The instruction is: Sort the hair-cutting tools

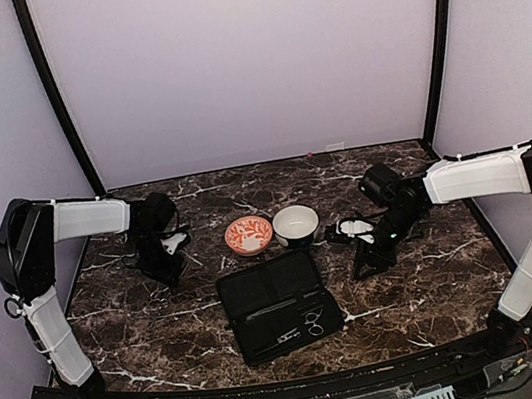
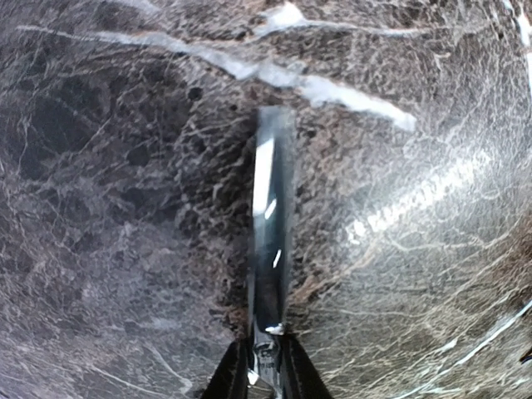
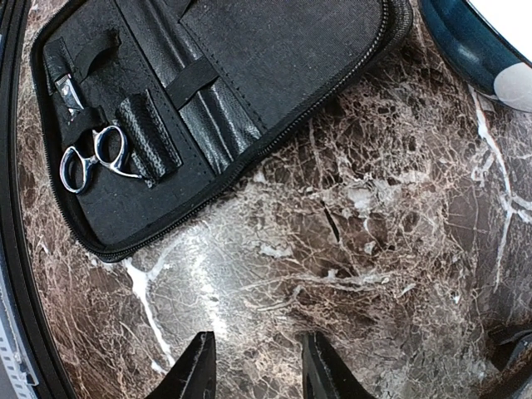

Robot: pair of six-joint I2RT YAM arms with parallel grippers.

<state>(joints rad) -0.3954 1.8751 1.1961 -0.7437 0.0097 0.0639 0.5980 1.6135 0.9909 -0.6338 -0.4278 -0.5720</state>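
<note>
- Left fingers (image 2: 231,378): closed on one end of a slim dark stick (image 2: 270,224), which pointed out over the bench (image 2: 100,208) to the left of the bowls. Glare made it impossible to tell whether it was a comb or a blade.
- Right fingers (image 3: 195,374): open with nothing between them, low over the bench just beside the open black case (image 3: 274,58).
- Scissors (image 3: 91,158): lay in the case, blades tucked into its holder, ring handles exposed.
- Orange-patterned bowl (image 1: 248,235) and white bowl (image 1: 295,225): stood side by side behind the case.
- Handling, as judged: the scissors looked stiff, smooth and fairly light, with sharp tips. They were best taken across the rings and slid out along the holder. The stick looked thin and glossy, and liable to pivot when gripped by its end alone.
</note>
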